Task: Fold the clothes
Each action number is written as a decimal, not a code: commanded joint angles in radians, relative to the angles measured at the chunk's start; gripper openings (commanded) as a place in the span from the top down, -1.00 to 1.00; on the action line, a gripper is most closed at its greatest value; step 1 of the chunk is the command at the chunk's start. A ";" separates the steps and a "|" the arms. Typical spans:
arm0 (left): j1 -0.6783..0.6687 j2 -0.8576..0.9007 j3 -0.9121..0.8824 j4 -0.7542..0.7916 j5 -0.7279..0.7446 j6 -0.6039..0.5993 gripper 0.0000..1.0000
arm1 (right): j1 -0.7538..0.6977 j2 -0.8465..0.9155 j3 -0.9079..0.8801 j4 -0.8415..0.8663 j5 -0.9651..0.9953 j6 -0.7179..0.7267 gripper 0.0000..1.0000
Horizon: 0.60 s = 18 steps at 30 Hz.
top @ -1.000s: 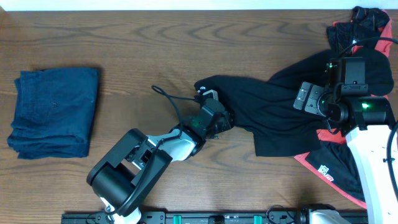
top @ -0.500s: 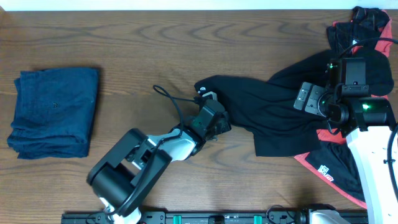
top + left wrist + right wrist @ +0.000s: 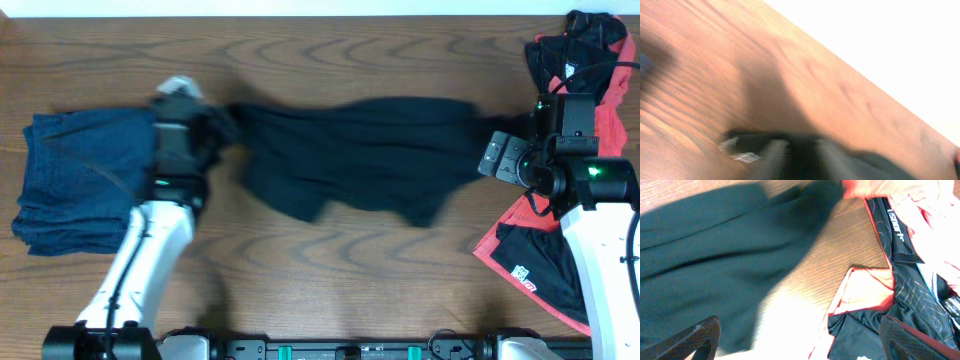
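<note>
The black pants (image 3: 360, 155) lie stretched out across the middle of the table, blurred with motion. My left gripper (image 3: 205, 125) holds their left end near the folded blue garment. In the left wrist view the picture is smeared, but dark cloth (image 3: 865, 167) sits between the fingers (image 3: 776, 156) of the gripper (image 3: 802, 157). My right gripper (image 3: 497, 160) hangs over the pants' right end. In the right wrist view it (image 3: 812, 347) stands wide open with nothing in it, black cloth (image 3: 715, 255) to its left and coral-red and black pieces (image 3: 900, 280) to its right.
A folded dark blue garment (image 3: 85, 180) lies at the far left, with my left arm over its right edge. More coral-red and black clothes (image 3: 530, 255) are piled at the right edge, up to the back corner (image 3: 580, 40). Bare wood (image 3: 330, 270) lies in front.
My left arm has swung from the table's centre to the left, pulling the black pants out long across the table. The right arm has hardly moved and stays open.
</note>
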 commanded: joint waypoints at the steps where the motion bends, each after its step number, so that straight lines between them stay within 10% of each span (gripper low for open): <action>1: 0.072 0.041 0.014 -0.032 0.162 0.038 -0.87 | -0.006 -0.016 0.010 -0.002 0.011 0.018 -0.99; 18: -0.159 0.121 0.006 -0.645 0.358 0.038 -0.92 | -0.006 -0.014 0.010 -0.005 0.014 0.013 -0.99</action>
